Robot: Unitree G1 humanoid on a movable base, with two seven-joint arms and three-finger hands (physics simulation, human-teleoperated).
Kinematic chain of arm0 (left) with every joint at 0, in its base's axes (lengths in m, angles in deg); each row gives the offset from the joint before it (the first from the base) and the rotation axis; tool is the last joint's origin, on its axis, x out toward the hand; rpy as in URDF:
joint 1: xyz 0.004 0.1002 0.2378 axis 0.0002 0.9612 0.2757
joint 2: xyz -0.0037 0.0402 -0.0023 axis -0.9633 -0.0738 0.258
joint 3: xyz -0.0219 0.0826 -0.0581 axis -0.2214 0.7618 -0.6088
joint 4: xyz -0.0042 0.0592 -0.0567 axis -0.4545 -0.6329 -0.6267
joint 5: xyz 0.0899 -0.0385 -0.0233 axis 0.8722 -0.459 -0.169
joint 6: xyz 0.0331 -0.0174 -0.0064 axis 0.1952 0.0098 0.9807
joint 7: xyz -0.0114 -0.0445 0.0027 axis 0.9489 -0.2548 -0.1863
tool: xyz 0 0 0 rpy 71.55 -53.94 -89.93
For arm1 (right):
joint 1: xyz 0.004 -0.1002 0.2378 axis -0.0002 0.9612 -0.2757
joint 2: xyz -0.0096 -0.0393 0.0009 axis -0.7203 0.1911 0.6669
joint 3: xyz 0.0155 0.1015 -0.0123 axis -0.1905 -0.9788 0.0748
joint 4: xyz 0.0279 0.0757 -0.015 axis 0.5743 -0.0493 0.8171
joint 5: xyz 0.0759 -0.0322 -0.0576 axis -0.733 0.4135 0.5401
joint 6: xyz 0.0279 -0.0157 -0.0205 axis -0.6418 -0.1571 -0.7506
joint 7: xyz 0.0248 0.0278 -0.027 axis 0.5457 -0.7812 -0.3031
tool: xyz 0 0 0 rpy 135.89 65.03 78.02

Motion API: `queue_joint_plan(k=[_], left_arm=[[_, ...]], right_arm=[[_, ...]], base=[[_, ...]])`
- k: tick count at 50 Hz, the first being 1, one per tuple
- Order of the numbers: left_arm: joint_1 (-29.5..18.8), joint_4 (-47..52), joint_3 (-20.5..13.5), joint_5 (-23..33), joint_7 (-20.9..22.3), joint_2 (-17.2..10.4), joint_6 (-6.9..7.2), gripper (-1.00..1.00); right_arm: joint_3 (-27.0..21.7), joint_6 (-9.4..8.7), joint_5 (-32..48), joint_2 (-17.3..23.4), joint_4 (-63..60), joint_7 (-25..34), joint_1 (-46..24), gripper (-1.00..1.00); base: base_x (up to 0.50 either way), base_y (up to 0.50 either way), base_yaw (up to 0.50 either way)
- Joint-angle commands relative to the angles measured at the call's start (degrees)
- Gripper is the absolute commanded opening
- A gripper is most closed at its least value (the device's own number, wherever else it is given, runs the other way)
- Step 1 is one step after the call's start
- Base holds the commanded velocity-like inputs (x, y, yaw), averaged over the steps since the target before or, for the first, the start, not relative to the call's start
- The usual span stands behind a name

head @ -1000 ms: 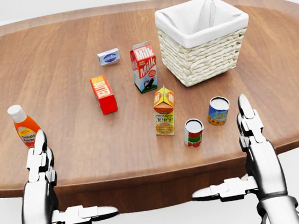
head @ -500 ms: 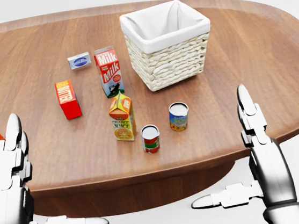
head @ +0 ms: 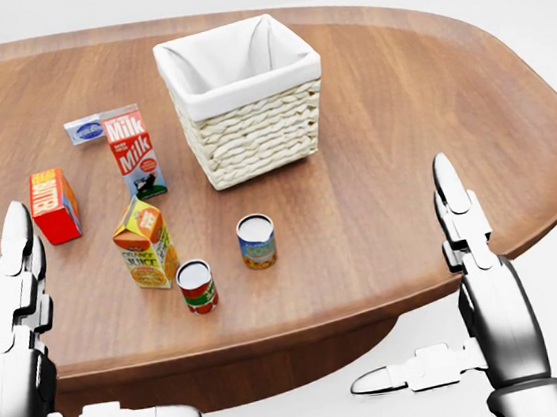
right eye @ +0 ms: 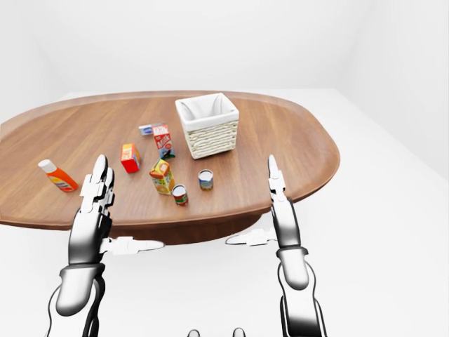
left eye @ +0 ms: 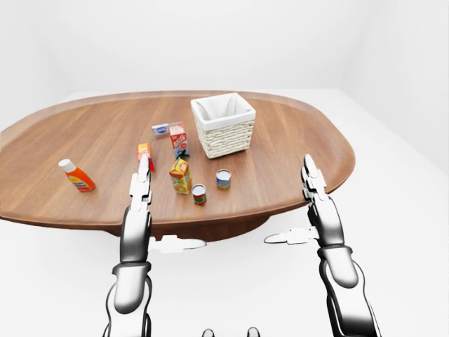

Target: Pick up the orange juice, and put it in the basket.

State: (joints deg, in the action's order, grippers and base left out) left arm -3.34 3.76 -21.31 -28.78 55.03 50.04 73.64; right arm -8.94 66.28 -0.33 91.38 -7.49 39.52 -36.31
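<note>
The orange juice carton (head: 145, 244) stands upright on the wooden table (head: 398, 104), at the lower left of the head view. The white-lined wicker basket (head: 260, 135) stands above and to the right of it, apart from it. My left hand (head: 101, 314) is open and empty at the table's near edge, to the left of and below the carton. My right hand (head: 399, 275) is open and empty at the near edge, well to the right of the carton. Neither hand touches anything.
A milk carton (head: 133, 152), a red box (head: 54, 206) and a small blue-white box (head: 83, 130) stand above and to the left of the juice. Two cans (head: 198, 285) (head: 256, 241) stand right of it. A ketchup bottle (left eye: 77, 175) stands far left.
The whole picture has shifted left, so the camera has moved right. The ketchup bottle has left the head view. Both hands stay open and low at the table's edge.
</note>
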Motion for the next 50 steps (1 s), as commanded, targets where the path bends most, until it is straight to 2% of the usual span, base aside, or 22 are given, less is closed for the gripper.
queue_joint_plan(k=[1, 14, 17, 23, 29, 32, 36, 39, 43, 44, 46, 48, 50], left_arm=[[0.28, -0.57, -0.07, -0.04, 0.01, -0.03, -0.98, 1.0], [1.92, 1.52, -0.25, -1.26, 1.19, 0.24, -1.04, 1.0], [1.97, 2.89, -0.65, -1.75, 1.59, 0.3, 0.05, 1.0], [2.92, 6.15, -1.67, -1.93, 2.76, 0.44, 1.16, 1.0], [2.81, 6.45, -2.09, -1.83, 3.08, 0.77, 1.21, 1.0], [3.24, 7.63, -2.0, -1.87, 3.4, 0.91, 1.67, 1.0], [3.48, 7.67, -1.64, -1.35, 3.37, 0.97, 1.34, 1.0], [3.49, 8.43, -1.4, -1.08, 3.52, 0.97, 1.86, 1.0], [3.42, 11.99, -1.16, -1.27, 4.18, 1.16, 4.53, 1.0], [3.68, 12.12, -0.98, -1.37, 4.18, 1.19, 4.33, 1.0], [4.17, 10.19, -0.17, -0.84, 3.45, 1.15, 2.3, 1.0], [3.83, 8.22, 0.21, -0.41, 2.93, 0.89, 1.16, 1.0], [2.94, 7.94, 0.01, -0.57, 2.91, 0.74, 2.12, 1.0]], right_arm=[[0.17, 1.19, 0.1, -0.01, 0.37, -0.1, 0.29, 1.0], [0.03, 1.19, 0.81, -0.13, 0.88, -1.12, 0.65, 1.0], [0.04, 1.19, 0.94, -0.12, 0.91, -1.15, 0.63, 1.0], [0.23, 1.19, 1.17, -0.17, 0.12, -1.12, 0.91, 1.0], [0.26, 1.19, 1.25, -0.27, -0.94, -1.1, 1.11, 1.0], [0.3, 1.19, 1.21, -0.26, -1.4, -0.96, 1.24, 1.0], [0.11, 1.19, 1.06, -0.25, -1.85, -0.88, 1.12, 1.0], [-0.03, 1.19, 0.84, -0.26, -3.05, -0.53, 1.37, 1.0], [-0.74, 0.54, 0.11, -0.25, -4.41, -0.13, 1.32, 1.0], [-0.72, 0.94, 0.11, -0.26, -4.03, -0.14, 1.48, 1.0], [-0.69, 1.19, 0.22, -0.26, -3.13, -0.25, 1.6, 1.0], [-0.8, 1.19, 0.12, -0.25, -3.25, -0.11, 1.37, 1.0], [-0.9, 0.82, 0.03, -0.26, -3.82, 0.05, 1.33, 1.0]], base=[[0.33, -0.27, 0.0], [0.42, -0.17, 0.0], [0.47, -0.01, 0.0], [0.47, 0.0, 0.0], [0.47, 0.0, 0.0], [0.47, 0.0, 0.0], [0.47, 0.0, 0.0], [0.47, 0.0, 0.0], [0.47, 0.0, 0.0], [0.47, 0.0, 0.0], [0.47, 0.0, 0.0], [0.47, 0.0, 0.0], [0.47, 0.0, 0.0]])
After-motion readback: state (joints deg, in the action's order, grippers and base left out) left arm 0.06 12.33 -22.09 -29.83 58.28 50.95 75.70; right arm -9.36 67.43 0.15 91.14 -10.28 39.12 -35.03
